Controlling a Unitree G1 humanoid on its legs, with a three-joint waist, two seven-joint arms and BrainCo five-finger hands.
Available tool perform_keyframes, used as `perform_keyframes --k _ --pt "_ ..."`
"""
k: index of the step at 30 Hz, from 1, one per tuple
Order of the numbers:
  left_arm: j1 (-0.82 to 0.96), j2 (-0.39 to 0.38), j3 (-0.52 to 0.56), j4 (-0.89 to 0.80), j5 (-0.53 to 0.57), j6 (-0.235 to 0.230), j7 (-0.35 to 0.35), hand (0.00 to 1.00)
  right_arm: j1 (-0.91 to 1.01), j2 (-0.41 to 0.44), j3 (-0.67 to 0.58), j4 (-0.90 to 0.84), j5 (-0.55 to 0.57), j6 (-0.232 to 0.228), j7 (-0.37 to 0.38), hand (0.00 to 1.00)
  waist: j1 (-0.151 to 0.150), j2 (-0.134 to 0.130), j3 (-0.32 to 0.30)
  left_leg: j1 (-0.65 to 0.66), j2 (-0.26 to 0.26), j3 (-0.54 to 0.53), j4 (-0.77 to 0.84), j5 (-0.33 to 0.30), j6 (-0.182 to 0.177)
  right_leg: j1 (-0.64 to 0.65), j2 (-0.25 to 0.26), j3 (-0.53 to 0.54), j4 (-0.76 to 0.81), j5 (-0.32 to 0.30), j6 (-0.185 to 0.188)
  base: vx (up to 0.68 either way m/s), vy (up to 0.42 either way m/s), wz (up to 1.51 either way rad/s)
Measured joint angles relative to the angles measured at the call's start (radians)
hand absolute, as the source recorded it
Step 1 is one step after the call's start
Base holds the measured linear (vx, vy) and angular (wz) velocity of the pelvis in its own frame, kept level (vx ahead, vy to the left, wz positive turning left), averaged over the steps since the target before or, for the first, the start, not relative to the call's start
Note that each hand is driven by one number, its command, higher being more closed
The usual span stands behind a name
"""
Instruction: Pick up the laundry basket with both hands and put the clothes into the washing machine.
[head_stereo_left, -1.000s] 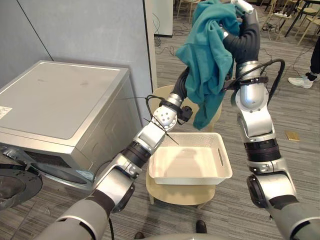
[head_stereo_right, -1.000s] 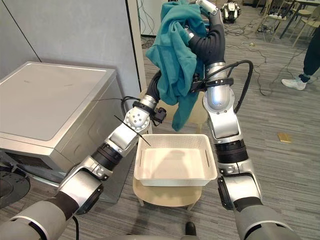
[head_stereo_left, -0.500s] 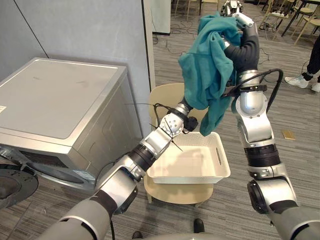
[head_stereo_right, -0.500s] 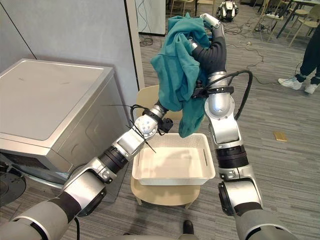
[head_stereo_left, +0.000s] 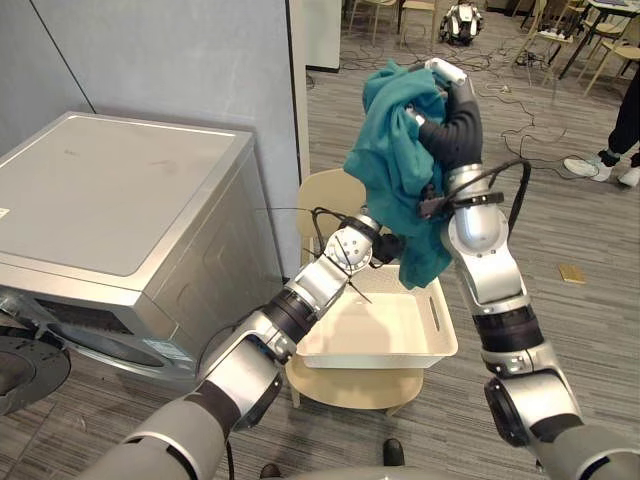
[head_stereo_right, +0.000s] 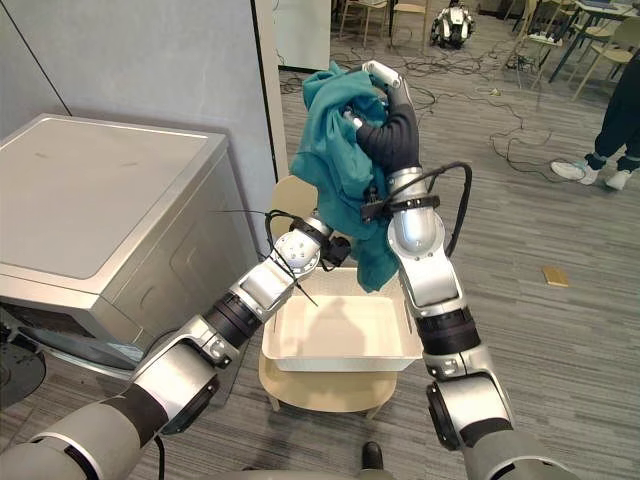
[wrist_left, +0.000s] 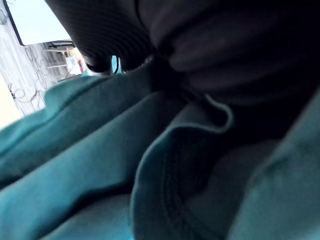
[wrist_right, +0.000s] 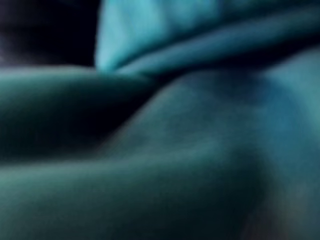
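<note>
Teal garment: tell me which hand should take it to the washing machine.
Left, probably. The right hand grips the teal garment, raised above the basket; the left hand is tucked behind its lower folds, and nearer the washing machine.

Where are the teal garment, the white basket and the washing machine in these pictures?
teal garment (head_stereo_left: 392, 150), left eye view, on its bunched upper folds.
white basket (head_stereo_left: 385, 330), left eye view, on its bare floor.
washing machine (head_stereo_left: 120, 190), left eye view, on its flat grey top.

Teal cloth (wrist_right: 200, 125) in close folds, dark shadowed creases
</note>
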Motion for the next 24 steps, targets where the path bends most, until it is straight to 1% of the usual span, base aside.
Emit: perform_keyframes --k 3,6,8,9,11,12,13,14,16,17,18,19,20,22,23,24 --pt "0.016 0.017 0.054 -0.001 0.000 0.004 0.000 1.00 0.057 -0.001 -0.054 -0.049 0.000 0.000 0.014 0.00 0.001 0.000 0.000 0.001 0.000 0.001 -0.001 0.000 0.000 -0.001 0.000 0.002 0.000 0.000 0.000 0.00 0.000 0.00" --pt "0.067 0.049 0.139 -0.026 0.001 0.004 -0.001 1.00 0.140 -0.012 -0.171 -0.117 0.000 -0.001 0.023 0.00 0.002 -0.001 0.000 0.003 0.000 0.003 -0.002 0.000 0.000 -0.001 0.001 0.006 0.000 -0.001 0.001 0.00 0.000 -0.04" --pt "0.150 0.106 0.223 -0.079 0.001 0.006 -0.001 1.00 0.218 -0.027 -0.304 -0.167 0.000 -0.002 0.019 0.00 0.000 -0.001 -0.001 0.003 0.000 0.008 -0.004 0.000 0.000 -0.006 0.002 0.012 0.001 -0.001 0.001 0.00 0.000 -0.07" --pt "0.175 0.122 0.251 -0.098 0.001 0.009 -0.001 1.00 0.238 -0.036 -0.341 -0.177 0.000 -0.002 0.018 0.00 -0.001 -0.001 -0.001 0.003 0.000 0.010 -0.005 0.000 0.000 -0.009 0.002 0.013 0.001 -0.001 0.001 0.00 0.000 -0.13" --pt "0.272 0.189 0.366 -0.179 0.001 0.016 0.001 1.00 0.318 -0.062 -0.474 -0.184 0.000 -0.002 -0.003 0.00 -0.003 -0.001 -0.001 0.005 0.000 0.019 -0.010 0.000 0.000 -0.016 0.003 0.015 0.003 0.000 0.002 -0.01 -0.001 -0.10" --pt "0.292 0.204 0.393 -0.199 0.001 0.017 0.001 1.00 0.337 -0.066 -0.502 -0.184 0.001 -0.002 -0.007 0.00 -0.003 0.000 -0.001 0.007 0.000 0.021 -0.012 0.000 0.000 -0.016 0.003 0.016 0.003 0.000 0.002 -0.02 -0.001 -0.06" --pt "0.334 0.233 0.442 -0.245 0.001 0.018 0.002 1.00 0.372 -0.070 -0.545 -0.184 0.001 -0.002 -0.021 0.00 0.000 0.000 -0.002 0.013 0.000 0.026 -0.020 0.000 0.000 -0.016 0.003 0.019 0.003 0.000 0.002 -0.01 0.000 -0.06" --pt "0.357 0.245 0.469 -0.277 0.001 0.018 0.002 1.00 0.391 -0.070 -0.569 -0.188 0.001 -0.001 -0.023 0.00 0.000 0.001 -0.002 0.014 0.000 0.028 -0.020 0.000 0.000 -0.016 0.003 0.020 0.004 0.000 0.002 -0.02 0.002 -0.05" --pt "0.456 0.280 0.563 -0.431 -0.003 0.016 0.003 1.00 0.484 -0.069 -0.614 -0.237 0.004 -0.001 -0.022 0.00 0.005 0.001 -0.003 0.016 0.000 0.029 -0.021 0.000 0.000 -0.016 0.003 0.020 0.007 -0.003 0.006 0.00 0.000 0.00" --pt "0.480 0.284 0.582 -0.469 -0.003 0.015 0.003 1.00 0.505 -0.068 -0.621 -0.251 0.004 -0.001 -0.022 0.00 0.006 0.002 -0.005 0.016 0.000 0.029 -0.021 0.000 0.000 -0.016 0.002 0.019 0.009 -0.004 0.007 0.00 0.000 0.00" --pt "0.535 0.286 0.624 -0.548 -0.010 0.012 0.002 1.00 0.549 -0.066 -0.627 -0.273 0.005 -0.001 -0.021 0.00 0.007 0.005 -0.012 0.017 0.000 0.029 -0.022 0.000 0.000 -0.016 0.002 0.018 0.011 -0.006 0.008 0.00 0.000 0.00" --pt "0.587 0.285 0.665 -0.624 -0.010 0.003 0.005 1.00 0.587 -0.052 -0.631 -0.291 0.007 -0.001 -0.021 0.00 0.008 0.005 -0.014 0.022 0.000 0.030 -0.022 0.000 0.000 -0.014 0.002 0.018 0.016 -0.010 0.009 0.00 0.000 0.00" --pt "0.616 0.284 0.689 -0.666 -0.009 -0.004 0.006 1.00 0.604 -0.038 -0.634 -0.301 0.008 -0.001 -0.020 0.00 0.011 0.005 -0.015 0.024 0.001 0.030 -0.022 0.000 0.000 -0.012 0.002 0.018 0.018 -0.011 0.008 -0.03 -0.002 0.01" --pt "0.727 0.280 0.773 -0.813 -0.005 -0.037 0.024 1.00 0.686 0.032 -0.670 -0.330 0.007 -0.001 -0.020 0.00 0.013 0.007 -0.019 0.027 0.002 0.035 -0.019 -0.008 0.000 -0.008 0.002 0.015 0.020 -0.014 0.007 -0.05 0.000 0.03" --pt "0.772 0.272 0.816 -0.860 0.000 -0.053 0.028 1.00 0.726 0.056 -0.681 -0.333 0.007 -0.001 -0.020 0.00 0.017 0.010 -0.029 0.027 0.002 0.036 -0.018 -0.010 0.000 -0.008 0.001 0.015 0.021 -0.015 0.006 -0.04 0.002 0.01" --pt "0.820 0.259 0.860 -0.902 0.004 -0.059 0.033 1.00 0.771 0.080 -0.694 -0.333 0.007 -0.001 -0.020 0.00 0.021 0.013 -0.042 0.028 0.002 0.037 -0.016 -0.015 0.000 -0.006 0.001 0.014 0.021 -0.020 0.006 0.00 0.000 0.00"
